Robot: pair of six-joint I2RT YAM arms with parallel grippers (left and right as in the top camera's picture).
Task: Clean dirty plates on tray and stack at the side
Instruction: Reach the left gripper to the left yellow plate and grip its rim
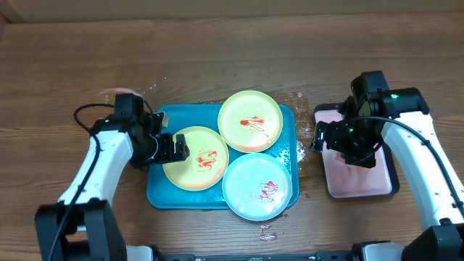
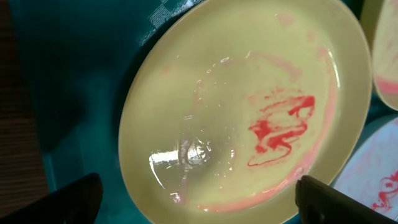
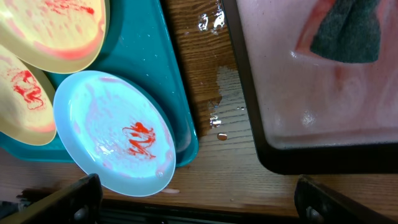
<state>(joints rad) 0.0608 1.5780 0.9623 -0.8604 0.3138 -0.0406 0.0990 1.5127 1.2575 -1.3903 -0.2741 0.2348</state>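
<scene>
The teal tray holds three plates with red sauce smears. One yellow-green plate lies at the left, another at the back, and a pale blue plate at the front right, overhanging the tray's rim. My left gripper is open just above the left plate's left edge. That plate fills the left wrist view, with the fingers on either side of its rim. My right gripper is open and empty, above the gap between the teal tray and the pink tray. The right wrist view shows the blue plate and the tray.
A smaller black-rimmed pink tray sits at the right with a dark sponge in it. Water drops lie on the wood between the trays. A small red smear lies near the table's front edge.
</scene>
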